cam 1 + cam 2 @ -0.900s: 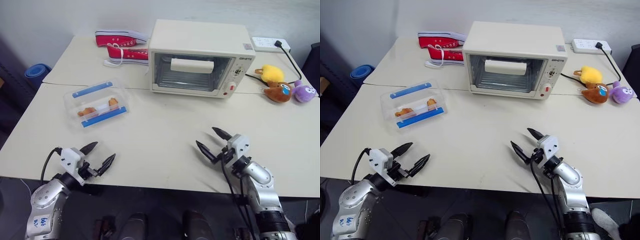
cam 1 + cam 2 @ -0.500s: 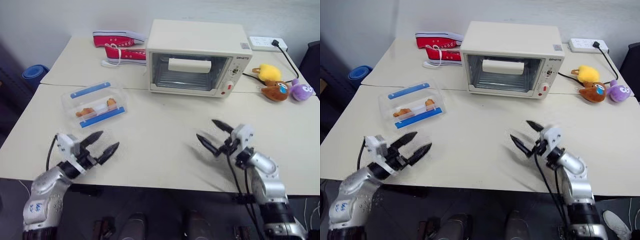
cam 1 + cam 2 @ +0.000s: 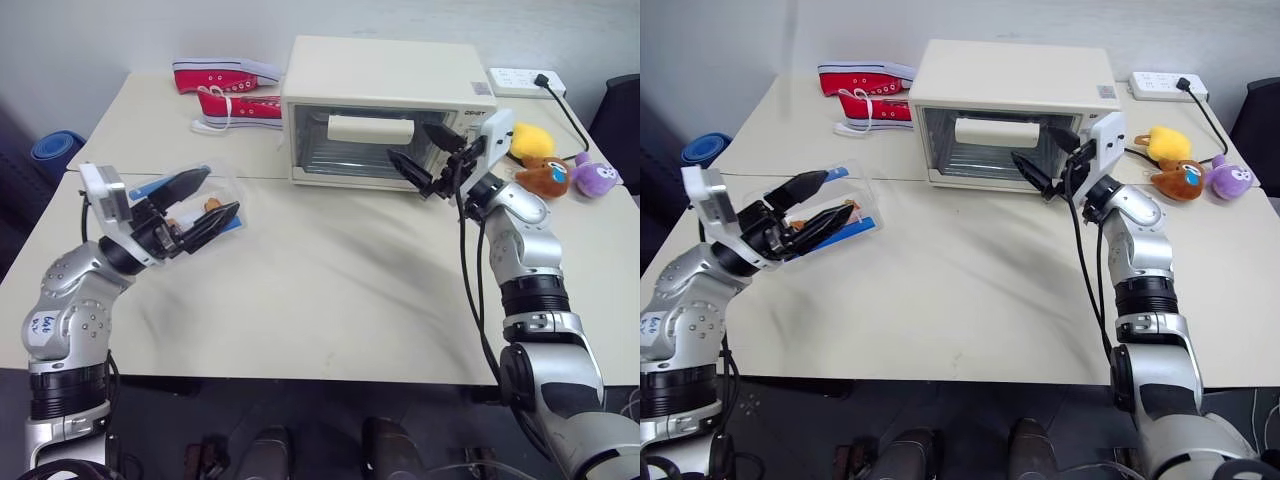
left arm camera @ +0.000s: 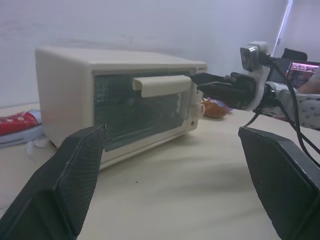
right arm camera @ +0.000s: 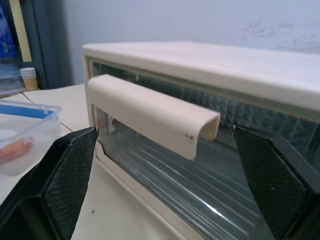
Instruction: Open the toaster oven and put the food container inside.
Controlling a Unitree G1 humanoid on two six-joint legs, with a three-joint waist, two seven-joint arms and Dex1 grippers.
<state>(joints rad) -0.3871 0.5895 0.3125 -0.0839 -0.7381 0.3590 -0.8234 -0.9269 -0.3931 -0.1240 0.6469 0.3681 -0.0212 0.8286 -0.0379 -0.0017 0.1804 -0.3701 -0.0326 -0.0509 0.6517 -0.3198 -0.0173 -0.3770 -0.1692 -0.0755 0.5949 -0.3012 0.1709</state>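
On the cream table (image 3: 330, 290), toward its far edge, sits the toaster oven (image 3: 385, 110), a boxy cream-white unit with its glass door shut, the cream bar handle (image 3: 371, 128) across the top of the glass and a wire rack faintly visible behind it. Right in front of that door hovers the right gripper (image 3: 425, 158), black fingers spread wide on either side of the handle, touching nothing. Over on the left side of the table lies the food container (image 3: 835, 205), a clear plastic box with blue clips and orange-brown pieces inside; the left gripper (image 3: 197, 203) hangs over it, fingers spread too, partly hiding it. Behind the oven to the left rest red sneakers (image 3: 225, 88); to its right lie plush toys (image 3: 555, 165) and a white power strip (image 3: 520, 82).
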